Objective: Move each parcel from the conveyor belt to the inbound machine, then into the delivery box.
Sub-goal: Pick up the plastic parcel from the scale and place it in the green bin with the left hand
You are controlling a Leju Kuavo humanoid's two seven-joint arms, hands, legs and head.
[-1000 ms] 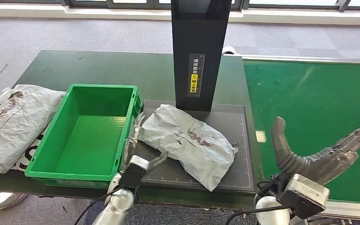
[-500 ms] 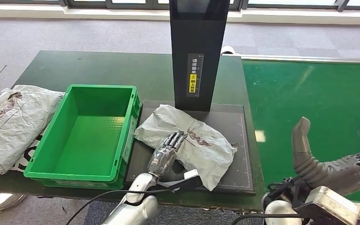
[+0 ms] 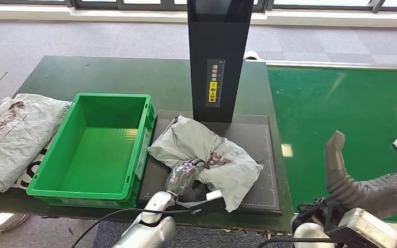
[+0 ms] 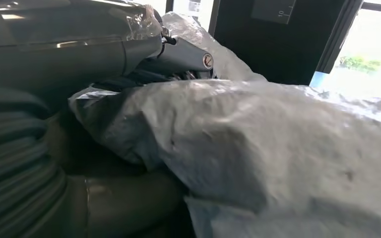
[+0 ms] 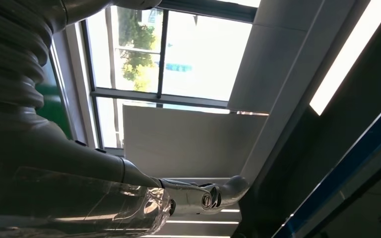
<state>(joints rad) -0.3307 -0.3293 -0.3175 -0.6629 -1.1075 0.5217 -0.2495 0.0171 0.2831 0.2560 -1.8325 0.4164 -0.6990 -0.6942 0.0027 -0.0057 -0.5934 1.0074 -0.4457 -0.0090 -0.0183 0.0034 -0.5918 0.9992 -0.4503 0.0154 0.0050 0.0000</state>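
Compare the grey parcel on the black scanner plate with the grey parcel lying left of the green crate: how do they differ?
The plate parcel lies on the black scanner plate, right of the green crate; the left parcel lies on the table edge. The left hand grips the plate parcel, bunching it; nothing touches the left parcel, which lies flatter. Both are crumpled grey plastic mailers with dark marks.

I'm seeing my left hand (image 3: 183, 176) showing grey ribbed covering and dark fingers on a silver arm, with black cable trailing below. My right hand (image 3: 364, 183) is showing a thick dark grey thumb, ribbed wrist cover and a silver boxy wrist module.
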